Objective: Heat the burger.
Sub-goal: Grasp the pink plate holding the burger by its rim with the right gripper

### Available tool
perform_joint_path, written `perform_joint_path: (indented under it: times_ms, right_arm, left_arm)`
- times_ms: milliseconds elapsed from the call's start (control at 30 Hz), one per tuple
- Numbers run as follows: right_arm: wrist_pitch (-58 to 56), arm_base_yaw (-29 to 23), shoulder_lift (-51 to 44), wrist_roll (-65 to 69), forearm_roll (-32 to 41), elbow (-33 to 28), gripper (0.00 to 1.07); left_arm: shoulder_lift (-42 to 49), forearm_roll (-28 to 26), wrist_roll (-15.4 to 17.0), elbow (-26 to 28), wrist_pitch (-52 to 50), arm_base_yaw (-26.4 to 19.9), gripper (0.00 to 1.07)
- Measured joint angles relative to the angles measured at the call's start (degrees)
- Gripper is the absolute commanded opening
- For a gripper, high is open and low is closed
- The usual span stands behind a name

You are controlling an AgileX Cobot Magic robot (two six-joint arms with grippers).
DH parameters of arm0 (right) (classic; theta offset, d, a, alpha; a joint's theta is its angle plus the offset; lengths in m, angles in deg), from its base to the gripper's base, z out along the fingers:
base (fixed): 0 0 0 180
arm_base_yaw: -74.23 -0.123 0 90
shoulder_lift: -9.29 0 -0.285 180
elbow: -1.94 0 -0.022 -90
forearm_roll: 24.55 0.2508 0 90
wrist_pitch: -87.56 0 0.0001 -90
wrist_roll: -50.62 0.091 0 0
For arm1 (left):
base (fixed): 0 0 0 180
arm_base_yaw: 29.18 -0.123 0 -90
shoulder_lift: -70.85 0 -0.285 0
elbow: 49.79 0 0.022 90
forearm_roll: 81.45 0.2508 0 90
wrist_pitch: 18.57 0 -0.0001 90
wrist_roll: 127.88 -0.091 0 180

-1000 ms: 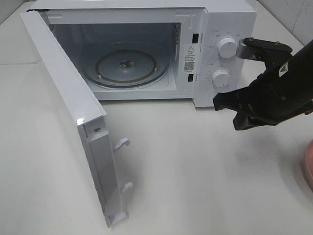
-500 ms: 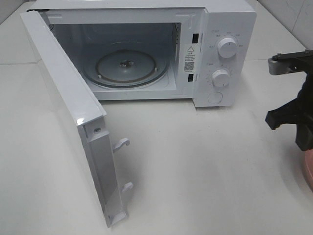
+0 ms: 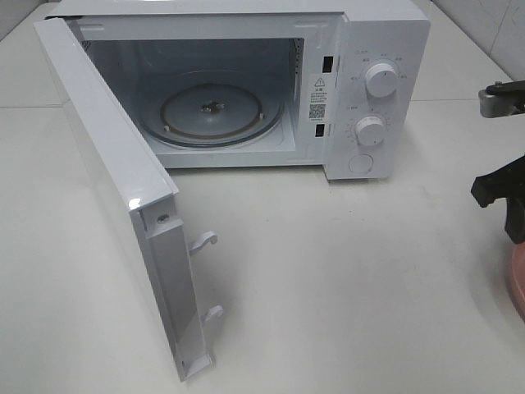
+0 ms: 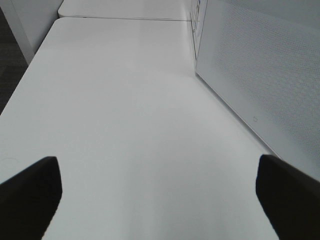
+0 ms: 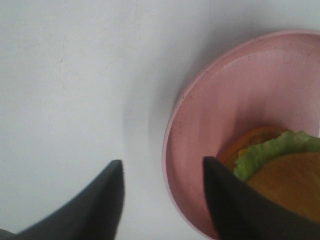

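The left gripper [image 4: 160,200] hangs high over the white table [image 4: 125,100] with its jaws spread wide and only bare tabletop between them; the open microwave door [image 4: 260,75] stands just beyond one finger. The microwave [image 3: 385,33] gapes, its glass turntable [image 3: 213,111] holding nothing. Off at the far right, the right gripper [image 5: 162,200] points down with its jaws apart, gripping nothing. The rim of the pink plate [image 5: 210,100] runs through the gap between them. The burger [image 5: 285,175] sits on that plate, just past one finger; whether that finger touches the plate is hard to say.
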Motion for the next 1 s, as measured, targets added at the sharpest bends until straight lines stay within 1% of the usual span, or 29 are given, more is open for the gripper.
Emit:
perform_joint_path:
  times_ms: [33,67,100,133,167,333,500,667,700,800,1000]
  right_arm:
    - [0.0,0.0,0.0,0.0,0.0,0.0,0.8]
    - [1.32,0.0,0.0,-0.23,-0.92,0.0,0.89]
    - [1.32,0.0,0.0,-0.23,-0.92,0.0,0.89]
    - [1.89,0.0,0.0,-0.23,-1.32,0.0,1.0]
    - [2.41,0.0,0.0,-0.34,-2.18,0.0,1.01]
    - [3.84,0.8,0.0,-0.46,-2.69,0.0,0.98]
    - [4.76,2.75,0.06,-0.57,-2.81,-0.34,0.94]
    - [8.37,4.3,0.11,-0.57,-2.75,-3.09,0.9]
    - [9.74,4.7,0.29,-0.57,-2.46,-4.41,0.88]
    - [11.57,5.1,1.38,-0.57,-1.89,-5.73,0.85]
    - [14.27,5.21,3.95,-0.52,-1.49,-6.99,0.83]
  left_arm:
    - [0.0,0.0,0.0,0.0,0.0,0.0,0.98]
    - [0.0,0.0,0.0,0.0,0.0,0.0,0.98]
    - [0.0,0.0,0.0,0.0,0.0,0.0,0.98]
    - [0.0,0.0,0.0,0.0,0.0,0.0,0.98]
    - [0.0,0.0,0.0,0.0,0.0,0.0,0.98]
    - [0.0,0.0,0.0,0.0,0.0,0.0,0.98]
    - [0.0,0.0,0.0,0.0,0.0,0.0,0.98]
    - [0.0,0.0,0.0,0.0,0.0,0.0,0.98]
    - [0.0,0.0,0.0,0.0,0.0,0.0,0.98]
    - [0.0,0.0,0.0,0.0,0.0,0.0,0.98]
    - [0.0,0.0,0.0,0.0,0.0,0.0,0.98]
